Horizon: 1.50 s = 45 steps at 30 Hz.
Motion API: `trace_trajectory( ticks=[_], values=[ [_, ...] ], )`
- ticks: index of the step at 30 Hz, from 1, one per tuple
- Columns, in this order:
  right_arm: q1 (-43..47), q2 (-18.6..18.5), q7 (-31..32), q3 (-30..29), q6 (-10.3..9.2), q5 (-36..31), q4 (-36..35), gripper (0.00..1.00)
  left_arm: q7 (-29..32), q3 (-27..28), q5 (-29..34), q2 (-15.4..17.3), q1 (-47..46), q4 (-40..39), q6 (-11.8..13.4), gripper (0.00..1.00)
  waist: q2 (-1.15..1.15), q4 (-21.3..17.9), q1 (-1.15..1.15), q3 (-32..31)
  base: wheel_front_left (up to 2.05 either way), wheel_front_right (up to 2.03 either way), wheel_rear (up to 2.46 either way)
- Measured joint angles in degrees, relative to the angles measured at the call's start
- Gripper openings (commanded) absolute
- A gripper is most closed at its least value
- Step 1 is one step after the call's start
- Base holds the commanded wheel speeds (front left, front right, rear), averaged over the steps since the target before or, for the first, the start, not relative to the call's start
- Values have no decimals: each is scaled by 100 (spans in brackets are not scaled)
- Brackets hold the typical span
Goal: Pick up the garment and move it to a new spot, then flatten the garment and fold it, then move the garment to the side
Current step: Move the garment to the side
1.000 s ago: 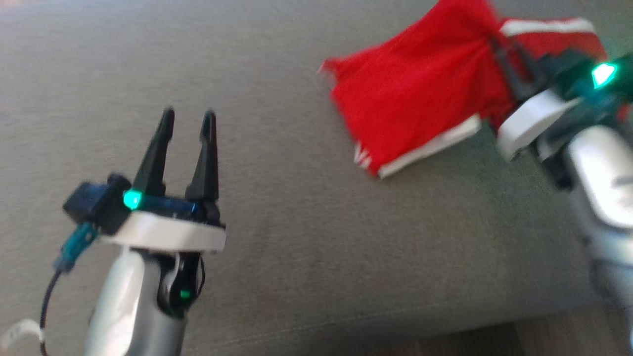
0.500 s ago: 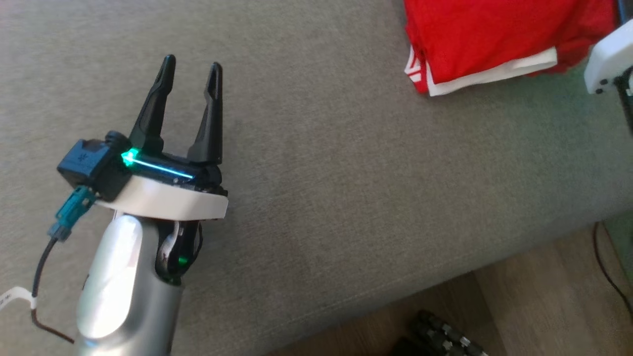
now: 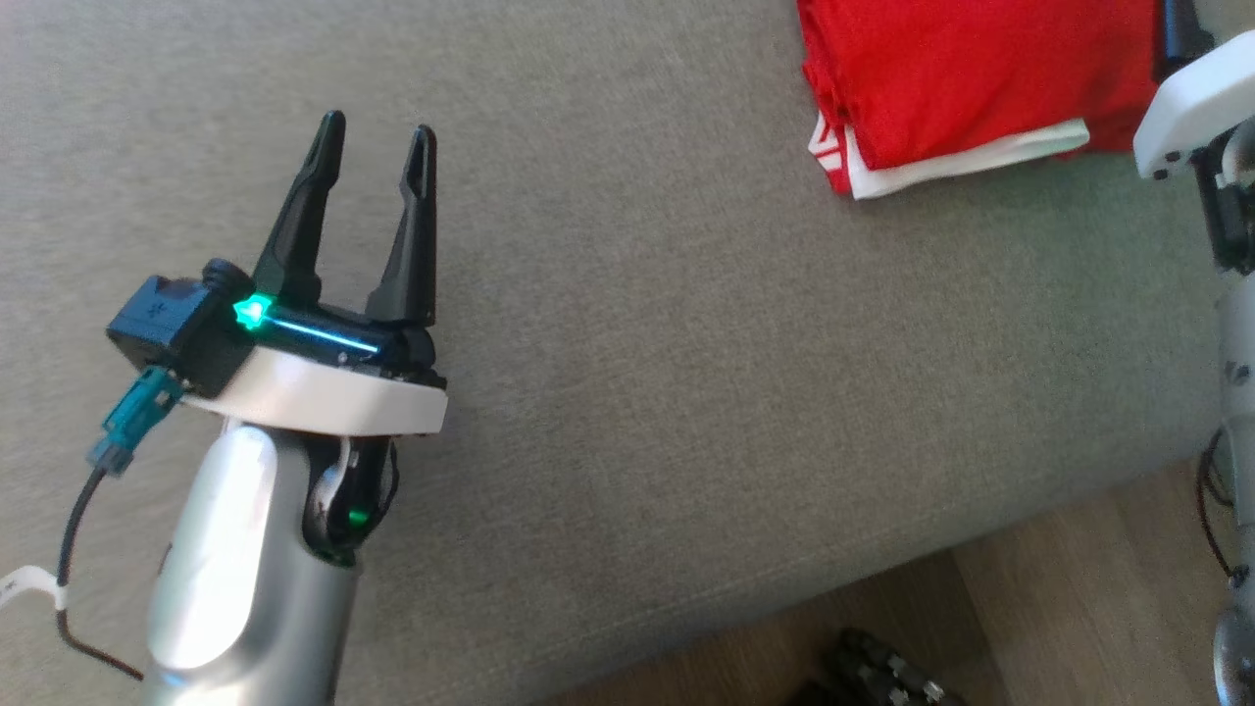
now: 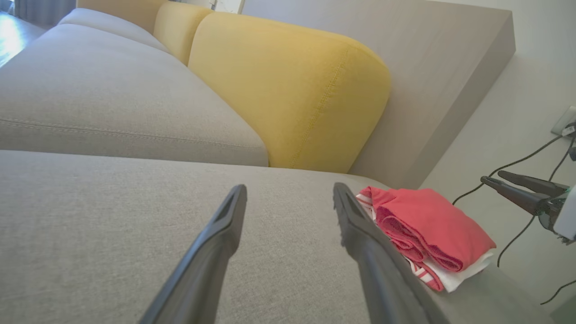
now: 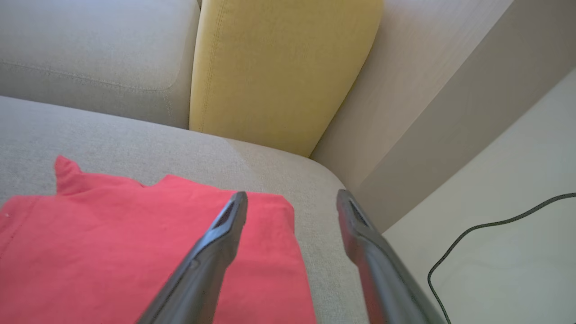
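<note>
Placement looks done: one folded red garment with white trim [image 3: 980,78] lies at the right end of the grey fabric sofa seat [image 3: 627,343]. Two grippers, both released and empty: left gripper [image 3: 377,132] well apart, right gripper [image 5: 292,198] over its corner. Next, I judge, only withdrawal.

Head view: you may pass over the sofa seat [image 3: 686,373] from centre to 6 o'clock; the folded garment [image 3: 980,78] obstructs 1 o'clock, the left gripper [image 3: 378,126] 9 o'clock.
</note>
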Motion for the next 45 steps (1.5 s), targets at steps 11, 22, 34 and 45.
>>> trace_trajectory(
  ticks=[11,22,34,45],
  values=[
    [1180,717,-602,227,0,345,-888,100,0,355,-277,-174,511,133,0,100,0,613,0,-975,0,0,0],
    [3284,1147,-1518,170,0,1006,-1916,100,1,346,-403,-169,1580,328,159,100,0,1414,-1,-1949,0,0,0],
    [4478,1265,-1751,292,0,1332,-2357,100,1,223,-234,-164,2199,461,224,100,0,1808,-1,-2446,0,0,0],
    [4497,1266,-1767,405,0,1306,-2447,100,1,215,-90,-165,2207,292,348,100,0,1799,-1,-2441,0,0,0]
  ],
)
